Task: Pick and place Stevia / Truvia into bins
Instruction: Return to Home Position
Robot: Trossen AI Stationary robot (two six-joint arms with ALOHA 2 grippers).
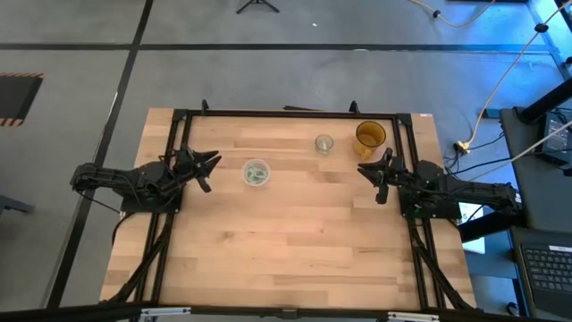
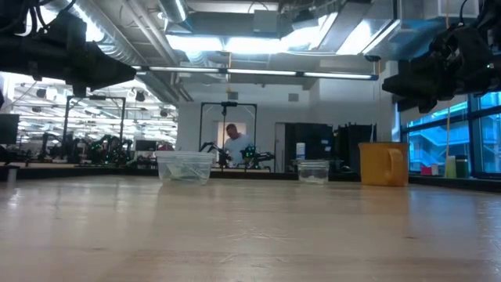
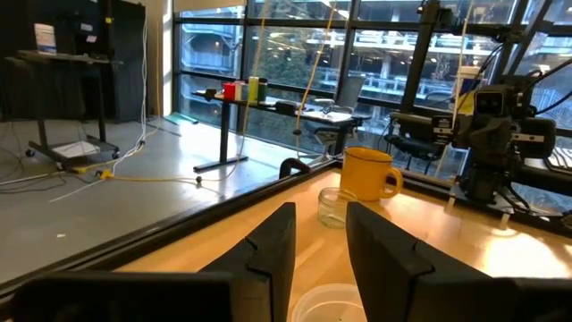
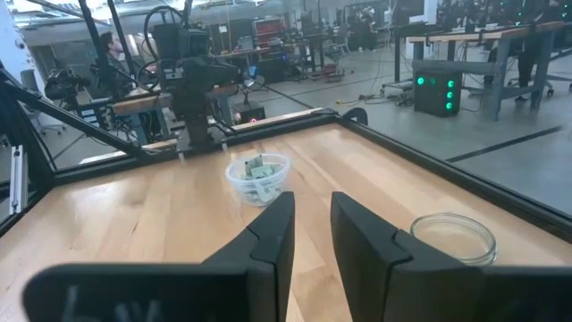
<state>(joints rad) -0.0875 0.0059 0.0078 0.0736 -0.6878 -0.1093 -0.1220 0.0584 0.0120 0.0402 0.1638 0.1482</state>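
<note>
Several pale green sachets (image 4: 259, 169) lie heaped inside the wide, shallow clear cup (image 1: 256, 172), which stands on its base left of the table's middle, toward the far edge. It also shows in the low view (image 2: 185, 167) and as a rim (image 3: 326, 302) in the left wrist view. My left gripper (image 1: 211, 165) hovers open just left of that cup and above the table, fingers pointing right. My right gripper (image 1: 370, 169) hovers open near the table's right side, fingers pointing left, close to the yellow mug (image 1: 369, 137). Neither gripper holds anything.
A small clear glass jar (image 1: 323, 144) stands near the far edge, right of the middle, and looks empty (image 4: 453, 238). The yellow mug (image 2: 383, 164) stands to its right. A black frame (image 1: 286, 113) runs along the table's edges. A person (image 2: 235, 144) sits far behind the table.
</note>
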